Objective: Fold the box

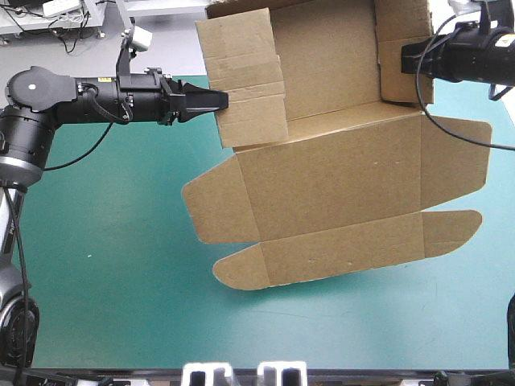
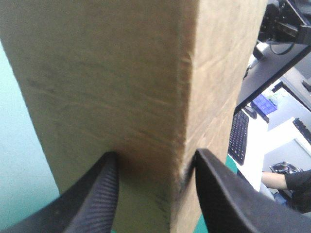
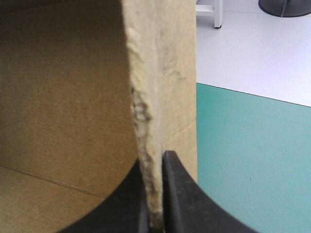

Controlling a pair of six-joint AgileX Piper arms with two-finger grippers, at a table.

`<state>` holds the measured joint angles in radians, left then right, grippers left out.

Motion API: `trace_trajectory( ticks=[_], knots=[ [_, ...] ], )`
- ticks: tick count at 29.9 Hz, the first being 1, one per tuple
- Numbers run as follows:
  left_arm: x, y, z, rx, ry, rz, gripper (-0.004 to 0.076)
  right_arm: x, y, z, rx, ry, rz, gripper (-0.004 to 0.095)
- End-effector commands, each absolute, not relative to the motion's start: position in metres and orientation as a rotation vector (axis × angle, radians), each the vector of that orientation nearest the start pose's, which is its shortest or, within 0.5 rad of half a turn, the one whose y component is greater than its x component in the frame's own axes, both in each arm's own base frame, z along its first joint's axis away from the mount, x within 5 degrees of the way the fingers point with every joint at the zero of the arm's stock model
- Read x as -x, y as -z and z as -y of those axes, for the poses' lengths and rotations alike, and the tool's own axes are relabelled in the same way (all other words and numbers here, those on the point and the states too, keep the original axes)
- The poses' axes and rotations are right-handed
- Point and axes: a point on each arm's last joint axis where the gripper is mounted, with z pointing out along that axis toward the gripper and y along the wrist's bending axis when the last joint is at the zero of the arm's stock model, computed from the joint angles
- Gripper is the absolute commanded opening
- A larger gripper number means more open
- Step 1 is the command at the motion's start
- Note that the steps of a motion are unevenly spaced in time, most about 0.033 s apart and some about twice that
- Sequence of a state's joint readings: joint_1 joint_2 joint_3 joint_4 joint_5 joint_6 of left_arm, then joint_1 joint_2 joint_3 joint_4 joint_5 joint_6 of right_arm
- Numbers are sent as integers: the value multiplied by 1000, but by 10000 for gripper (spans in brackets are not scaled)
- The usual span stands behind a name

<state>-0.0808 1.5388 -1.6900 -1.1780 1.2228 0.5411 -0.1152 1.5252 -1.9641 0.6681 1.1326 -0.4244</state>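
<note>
Setting: a robotics lab with office desks at its margins.

Evidence: two black jointed arms, the left arm (image 1: 88, 100) and the right arm (image 1: 475, 52), tipped by the left pincer (image 1: 219, 100) and the right pincer (image 3: 154, 162), stand at one surface (image 1: 105, 265) under a plain teal-green cover. Beyond its far edge lie pale grey floor (image 1: 88, 58) and white furniture (image 1: 56, 16) strung with loose cables. The left wrist view shows a black desk (image 2: 277, 68) and a keyboard (image 2: 238, 136). The right wrist view shows bare pale floor and white furniture legs (image 3: 210, 12).

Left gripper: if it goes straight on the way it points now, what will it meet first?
The box: its folded side wall sits between the fingers of the left gripper, so it would probably just push further onto that wall.
</note>
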Motion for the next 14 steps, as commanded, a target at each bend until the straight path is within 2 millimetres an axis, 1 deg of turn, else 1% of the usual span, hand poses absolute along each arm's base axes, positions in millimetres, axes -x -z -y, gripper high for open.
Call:
trace_trajectory(
  ticks=[1,5,10,14],
  knots=[
    [-284,-488,105,-528,1273,-1872,356,-287,-538,-31,322,-508,-1873,-22],
    [-287,-489,103,-493,1243,-1862,356,-286,-535,-45,351,-491,-1897,-22],
    [-297,-485,97,-400,1123,-1898,356,-283,-534,-65,381,-522,-1916,-22],
    [-305,-481,91,-336,1008,-1922,338,-280,-532,-81,412,-534,-1933,-22]
  ],
)
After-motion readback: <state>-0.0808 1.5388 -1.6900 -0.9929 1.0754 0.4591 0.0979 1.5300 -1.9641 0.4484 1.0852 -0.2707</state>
